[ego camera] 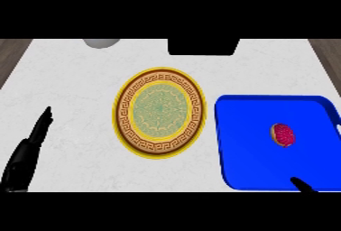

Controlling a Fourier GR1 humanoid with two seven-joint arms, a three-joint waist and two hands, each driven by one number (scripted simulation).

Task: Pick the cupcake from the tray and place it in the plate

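Our right hand (303, 184), only a fingertip showing, grip unreadable, sits at the tray (246, 135)'s near edge; the cupcake (283, 135) lies just beyond, nearer it than our open, empty left hand (30, 144).

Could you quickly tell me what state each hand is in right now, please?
Left hand: open, fingers straight, holding nothing, left of the plate.
Right hand: only a tip shows over the tray; cannot be told.

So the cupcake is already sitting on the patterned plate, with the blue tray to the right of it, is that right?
Not quite. In the head view the cupcake is still lying on the blue tray, not on the patterned plate, which holds nothing. The tray does sit to the right of the plate.
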